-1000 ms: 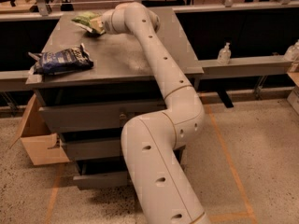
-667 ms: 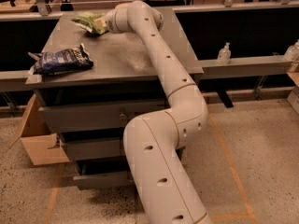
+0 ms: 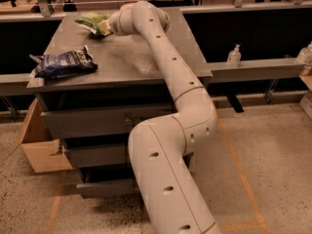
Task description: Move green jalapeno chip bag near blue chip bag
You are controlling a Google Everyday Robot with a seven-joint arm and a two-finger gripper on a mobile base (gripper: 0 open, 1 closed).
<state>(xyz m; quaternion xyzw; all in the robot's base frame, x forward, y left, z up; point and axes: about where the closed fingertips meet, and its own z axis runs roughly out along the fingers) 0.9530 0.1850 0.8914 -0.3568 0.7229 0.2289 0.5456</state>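
Wrist [image 3: 123, 21] is hiding most of the gripper [image 3: 104, 28] at the green bag [image 3: 89, 20], back of the table [image 3: 146, 65]. Arm [image 3: 170, 145] is running off the bottom edge. Lettering on the blue bag [image 3: 66, 62] is blurring out.

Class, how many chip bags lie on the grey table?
2. The green jalapeno chip bag lies at the far edge of the table, by the hand; the blue chip bag lies near its front left corner.

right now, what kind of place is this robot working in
Probably a lab or workshop test area: a grey metal drawer cabinet, orange tape lines on the speckled floor, and a pump bottle on the ledge. The gripper is at the green jalapeno chip bag on the cabinet's far edge.
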